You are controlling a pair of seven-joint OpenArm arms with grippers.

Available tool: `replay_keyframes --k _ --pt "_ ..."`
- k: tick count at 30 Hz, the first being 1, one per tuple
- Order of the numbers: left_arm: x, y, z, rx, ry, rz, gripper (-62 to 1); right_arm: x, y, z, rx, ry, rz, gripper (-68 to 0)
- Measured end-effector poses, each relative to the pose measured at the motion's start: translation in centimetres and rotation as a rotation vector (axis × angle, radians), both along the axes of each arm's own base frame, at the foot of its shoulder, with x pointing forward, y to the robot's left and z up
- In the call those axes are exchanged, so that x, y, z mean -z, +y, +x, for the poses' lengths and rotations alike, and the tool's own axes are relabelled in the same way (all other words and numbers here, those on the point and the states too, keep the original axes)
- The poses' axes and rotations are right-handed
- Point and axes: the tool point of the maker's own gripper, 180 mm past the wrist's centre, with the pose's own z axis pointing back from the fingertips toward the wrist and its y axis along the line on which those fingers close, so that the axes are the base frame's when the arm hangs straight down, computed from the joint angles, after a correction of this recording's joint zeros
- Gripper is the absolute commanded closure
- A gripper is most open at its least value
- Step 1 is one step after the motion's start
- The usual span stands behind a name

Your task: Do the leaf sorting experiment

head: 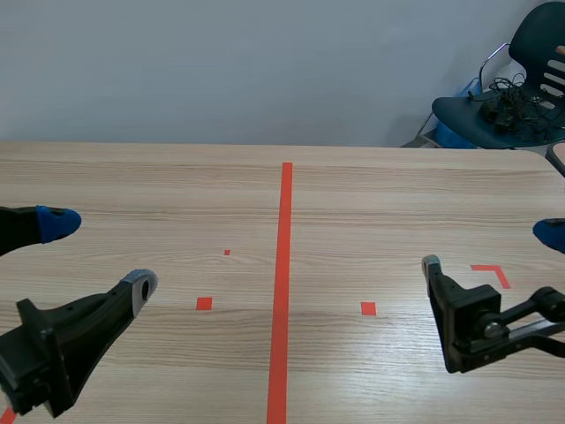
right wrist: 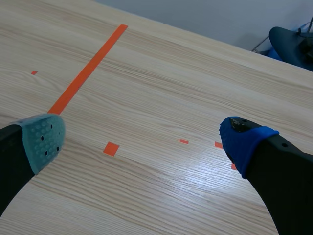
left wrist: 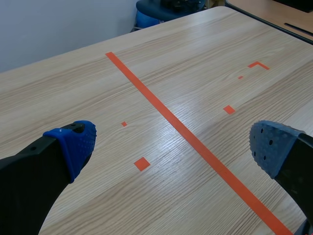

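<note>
So, progress on the leaf sorting: as far as I can tell it hasn't started. There isn't a single leaf in any of the three views, and no trays or bins to sort into either, so the whole job is left to do.

The left claw (head: 99,256) hangs low over the wooden bench (head: 177,177), spread wide with nothing between its pads. The right claw (head: 490,247) is the same: wide open, holding nothing. The long orange tape line (head: 284,265) runs between the two claws, and a few small tape squares sit ahead of each one.

What the views add to each other: the scene view is the only one showing both claws at once, plus the dark chair (head: 521,97) past the far corner of the bench on the right claw's side, with a tangle of black cables (head: 505,104) on its seat. There's something blue (head: 452,132) on the floor beside that chair, maybe a tub, too cut off to say. The wrist views give the clean look between each claw's pads. That's bare wood grain under the left claw and bare wood under the right claw too.
</note>
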Motion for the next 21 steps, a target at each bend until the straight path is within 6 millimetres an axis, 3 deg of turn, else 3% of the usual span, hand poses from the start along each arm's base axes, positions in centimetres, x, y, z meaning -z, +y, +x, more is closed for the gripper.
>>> replay_keyframes --k 21 --pt "0.0 0.0 0.0 0.0 0.0 0.0 -62.3 0.15 -0.08 0.25 -0.001 0.009 -0.02 -67.9"
